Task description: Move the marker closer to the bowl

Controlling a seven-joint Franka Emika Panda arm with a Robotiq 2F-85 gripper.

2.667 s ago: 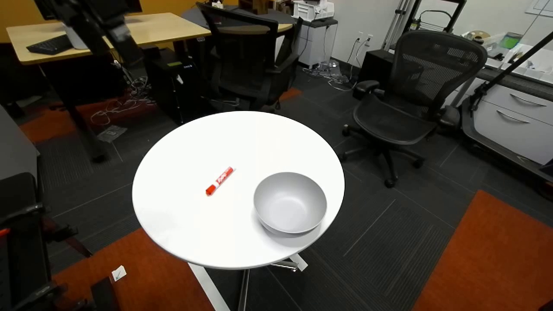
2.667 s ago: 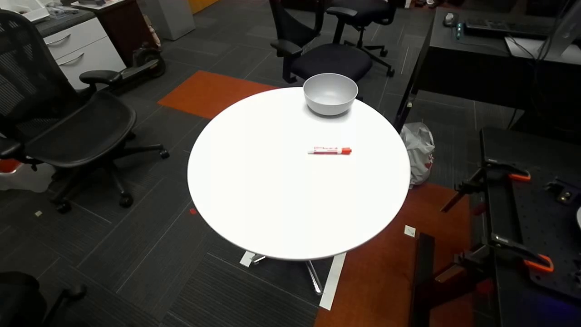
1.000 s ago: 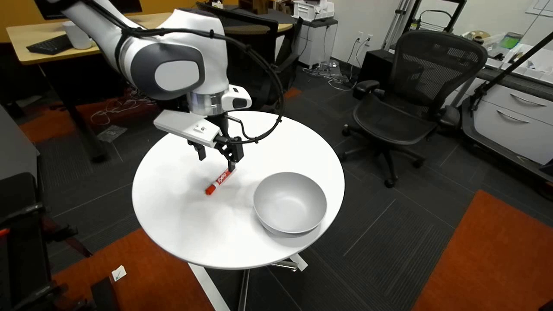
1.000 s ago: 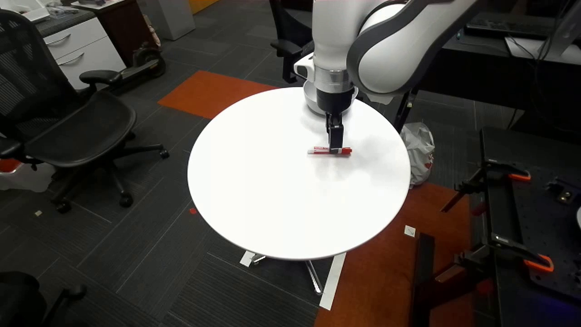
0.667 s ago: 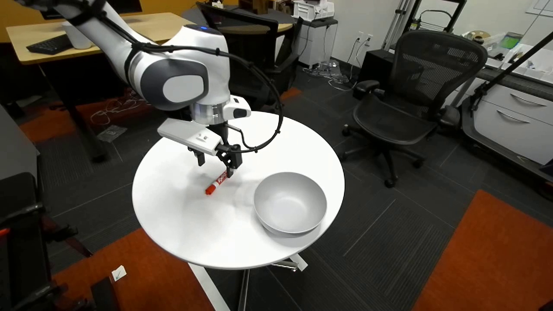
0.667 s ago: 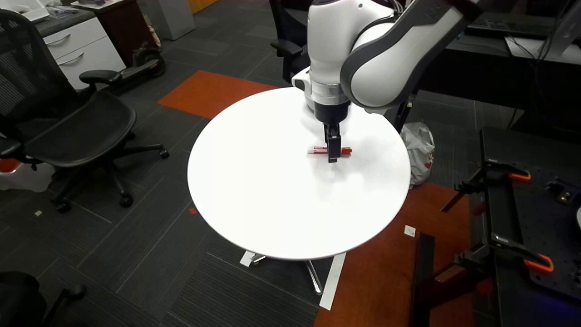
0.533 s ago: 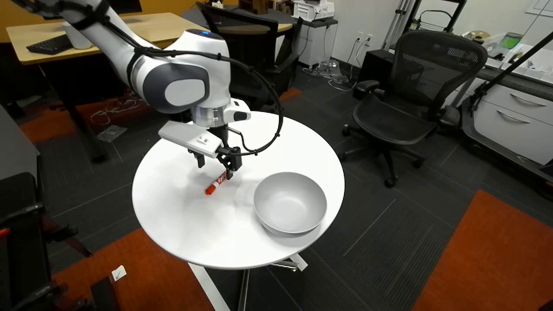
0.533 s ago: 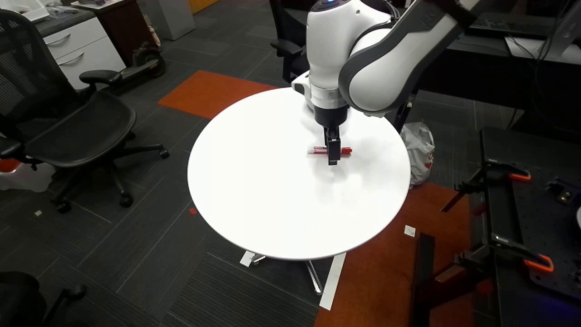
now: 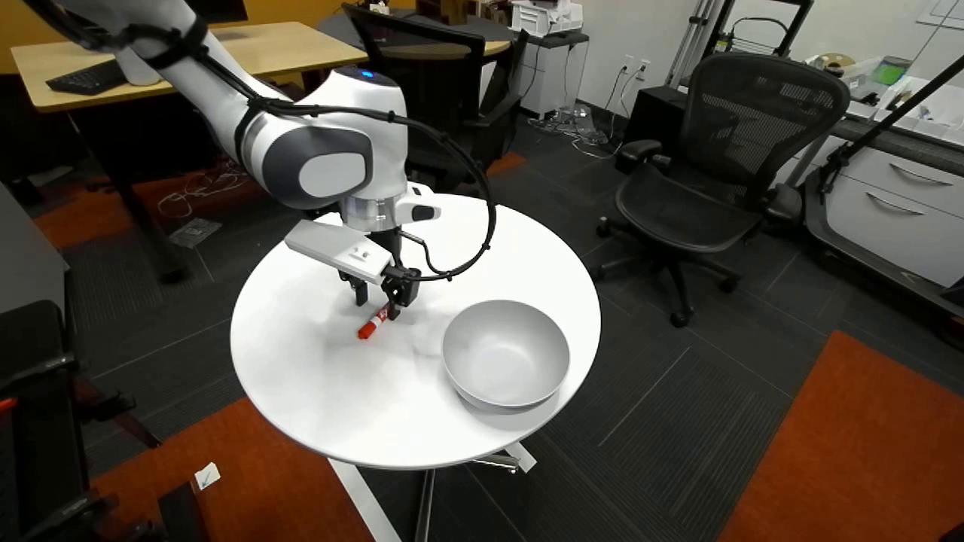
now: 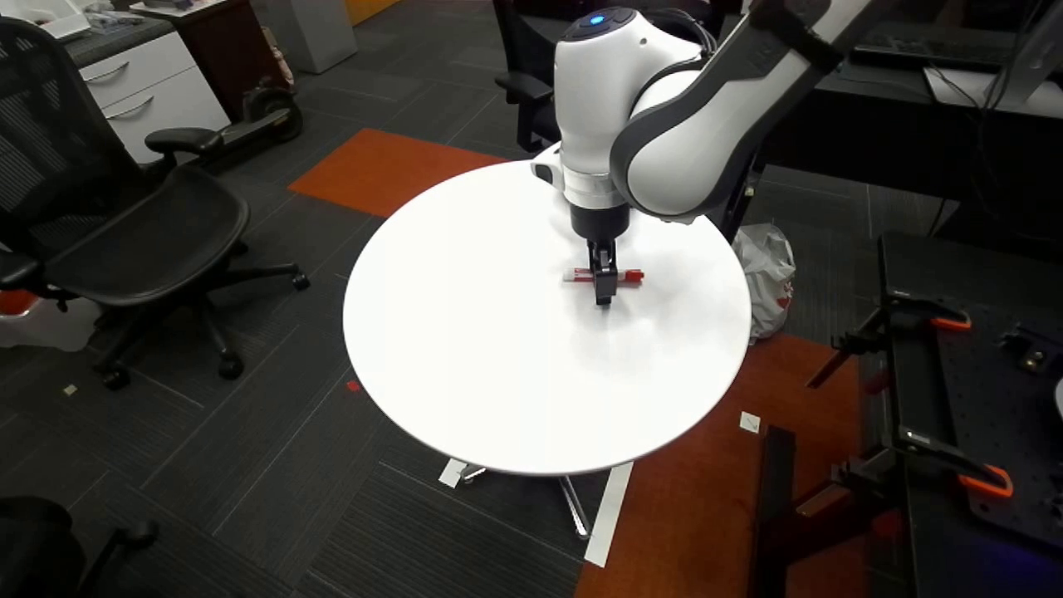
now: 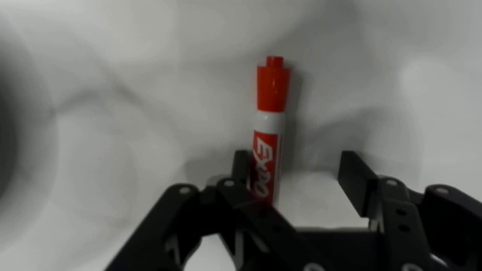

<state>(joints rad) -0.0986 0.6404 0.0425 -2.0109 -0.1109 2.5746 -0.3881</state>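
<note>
The red marker (image 11: pixel 272 90) lies on the white round table, its red cap end pointing away from my gripper in the wrist view. It shows partly in both exterior views (image 9: pixel 370 328) (image 10: pixel 631 276), its middle or whitish end covered by the fingers. My gripper (image 11: pixel 295 173) is low over the table, open, with the marker between its fingers. The left finger in the wrist view is right beside the marker; the right finger stands apart from it. The gripper also shows in both exterior views (image 9: pixel 377 307) (image 10: pixel 604 291). The grey bowl (image 9: pixel 504 357) stands nearby; its edge shows at the wrist view's left (image 11: pixel 26 143).
The round white table (image 9: pixel 324 406) carries the marker and bowl. In an exterior view the arm (image 10: pixel 598 124) hides most or all of the bowl. Office chairs (image 9: pixel 753 135) and a black bench with orange clamps (image 10: pixel 938 415) stand around the table.
The arm first came in over the table, then the gripper went lower around the marker. Its fingers have drawn closer together. The marker and bowl have not visibly moved.
</note>
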